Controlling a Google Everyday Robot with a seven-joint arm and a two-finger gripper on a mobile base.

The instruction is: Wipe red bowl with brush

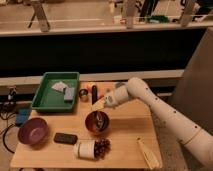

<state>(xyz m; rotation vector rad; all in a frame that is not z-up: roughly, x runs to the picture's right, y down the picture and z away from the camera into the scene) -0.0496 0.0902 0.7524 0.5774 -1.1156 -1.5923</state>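
The red bowl (97, 123) sits upright in the middle of the wooden table (130, 125). My gripper (101, 106) hangs just above the bowl's far rim, at the end of the white arm that reaches in from the right. It is shut on the brush (100, 118), a slim dark stick that points down from the gripper into the bowl. The brush head rests inside the bowl; I cannot tell exactly where it touches.
A green tray (46, 102) holding sponges stands at the back left. A purple bowl (32, 131) sits front left and a flat black block (65, 138) beside it. A white cup (86, 148) lies in front, a pale long object (148, 152) front right. The dark upright object (94, 94) behind the bowl is the brush's handle.
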